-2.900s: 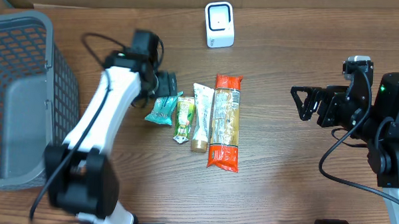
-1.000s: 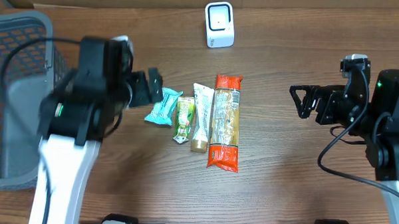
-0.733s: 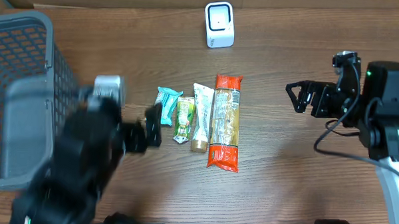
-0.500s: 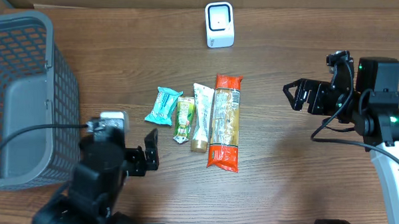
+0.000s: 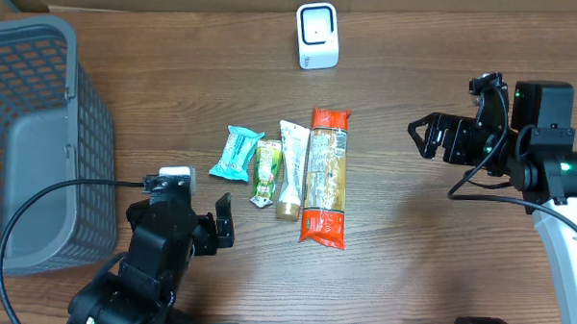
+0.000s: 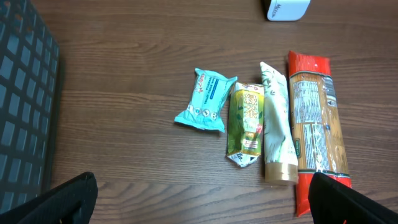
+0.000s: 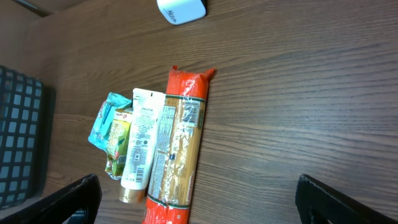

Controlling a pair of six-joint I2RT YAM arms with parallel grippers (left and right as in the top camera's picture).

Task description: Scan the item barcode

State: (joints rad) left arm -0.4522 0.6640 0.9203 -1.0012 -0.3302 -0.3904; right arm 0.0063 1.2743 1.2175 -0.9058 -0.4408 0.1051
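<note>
Overhead: four items are being shown in the middle of the worktop (image 5: 411, 243).
A crinkled teal packet (image 5: 237, 153), flat green sachet (image 5: 266, 173), smooth white tube (image 5: 290, 169) and long orange-ended pasta pack (image 5: 326, 189) are being displayed abreast on the wood grain; a boxy white scanner (image 5: 318, 35) is being seen at the far edge, a grey mesh basket (image 5: 39, 144) at the left edge. Left gripper (image 5: 223, 220) and right gripper (image 5: 422, 138) are being held wide open, empty.
</note>
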